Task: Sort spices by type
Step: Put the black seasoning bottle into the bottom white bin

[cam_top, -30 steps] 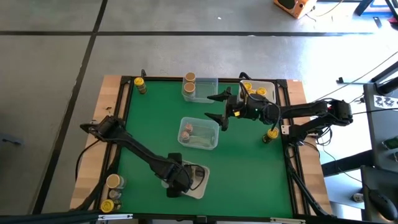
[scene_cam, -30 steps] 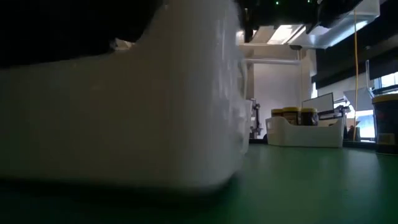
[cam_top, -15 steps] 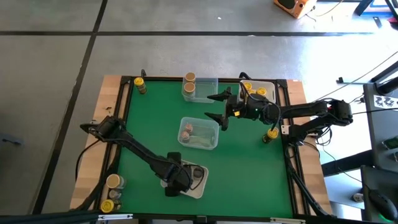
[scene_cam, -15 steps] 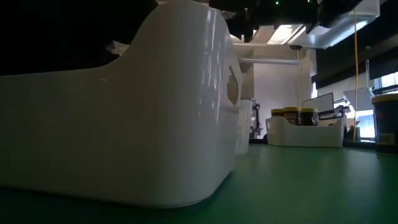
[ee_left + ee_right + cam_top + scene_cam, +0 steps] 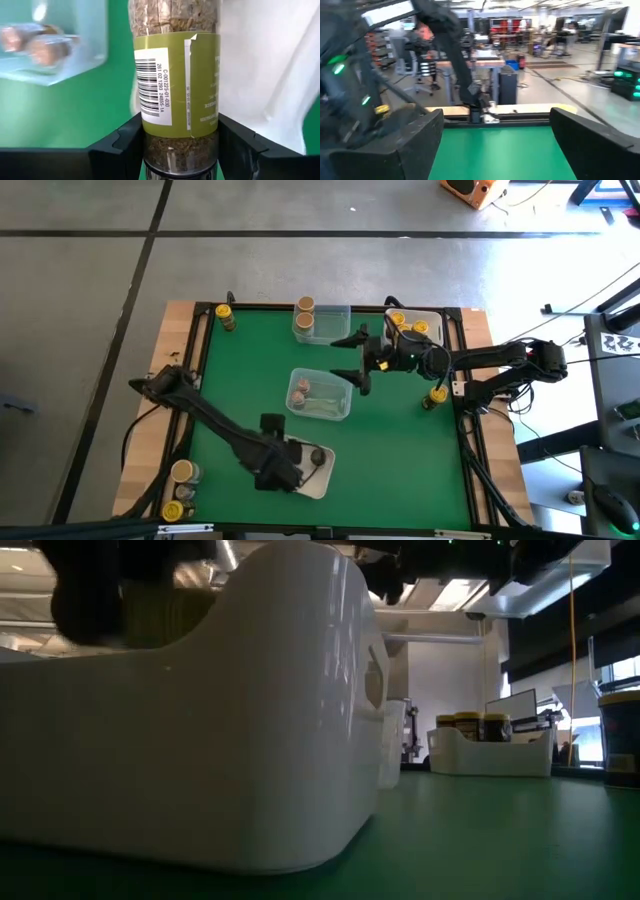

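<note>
My left gripper (image 5: 272, 470) hangs over the left end of the white tray (image 5: 326, 480), shut on a spice jar (image 5: 175, 75) with an olive-green label and green herbs inside. In the low view the jar (image 5: 168, 610) shows above the tray's wall (image 5: 250, 740). A dark-topped jar (image 5: 316, 456) stands in that tray. My right gripper (image 5: 352, 356) waits open above the table's middle, beside a clear tray (image 5: 335, 408) holding tan-topped jars (image 5: 300, 392) on their sides. My left gripper pinches the jar's round sides near its dark lid end (image 5: 180, 155) between its two fingers (image 5: 120, 147). The fingers come from above, pointing steeply down. The jar runs on past the fingertips, lid toward the wrist, lifted clear of the tray.
A far clear tray (image 5: 338, 315) holds two tan-topped jars (image 5: 304, 305). Yellow-topped jars sit in the far-right white tray (image 5: 412, 328). Single jars stand at the far left (image 5: 226, 316), at the right edge (image 5: 437, 394) and on the near-left wooden border (image 5: 183, 471).
My left gripper has shut on the green-labelled jar inside the white tray and then risen, tipping a little, so the jar now hangs above the tray's wall. The white tray shifted slightly as the fingers closed.
</note>
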Motion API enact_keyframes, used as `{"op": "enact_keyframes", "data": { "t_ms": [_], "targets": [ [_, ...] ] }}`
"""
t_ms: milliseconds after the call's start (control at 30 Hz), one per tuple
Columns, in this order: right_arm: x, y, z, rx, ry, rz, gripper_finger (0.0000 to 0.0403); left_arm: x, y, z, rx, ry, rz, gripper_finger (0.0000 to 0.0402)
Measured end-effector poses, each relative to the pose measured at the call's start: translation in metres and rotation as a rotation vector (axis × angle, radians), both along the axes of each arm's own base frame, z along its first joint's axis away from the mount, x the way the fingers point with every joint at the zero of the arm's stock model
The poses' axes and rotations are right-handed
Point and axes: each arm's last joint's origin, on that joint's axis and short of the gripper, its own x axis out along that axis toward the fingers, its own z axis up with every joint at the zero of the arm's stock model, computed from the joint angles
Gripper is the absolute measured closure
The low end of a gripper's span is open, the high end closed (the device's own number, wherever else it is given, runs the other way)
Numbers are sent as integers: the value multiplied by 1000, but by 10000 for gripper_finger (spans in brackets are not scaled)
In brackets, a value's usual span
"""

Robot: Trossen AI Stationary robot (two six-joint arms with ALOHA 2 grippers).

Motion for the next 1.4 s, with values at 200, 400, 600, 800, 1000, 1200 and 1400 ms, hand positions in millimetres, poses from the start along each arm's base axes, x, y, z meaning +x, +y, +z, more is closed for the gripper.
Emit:
{"op": "enact_keyframes", "data": {
  "t_ms": [200, 400, 600, 800, 1000, 1200, 1400],
  "targets": [
    [0, 1, -1, 0, 6, 23, 94, -24, 15, 44, 34, -120, 89, 213],
    [8, 9, -1, -13, -24, 79, 198, -36, 39, 74, 53, -194, 121, 213],
    [32, 25, -3, -54, -15, 160, 298, -36, 64, 87, 69, -216, 151, 213],
    [60, 37, -2, -90, -16, 189, 369, -30, 81, 86, 92, -196, 172, 213],
    [81, 53, 1, -89, 9, 235, 396, -27, 89, 87, 128, -187, 143, 213],
    [92, 54, -4, -92, 58, 213, 383, -28, 89, 87, 129, -185, 143, 213],
    [94, 54, -8, -107, 65, 205, 382, -37, 92, 96, 143, -212, 172, 213]
  ]
}}
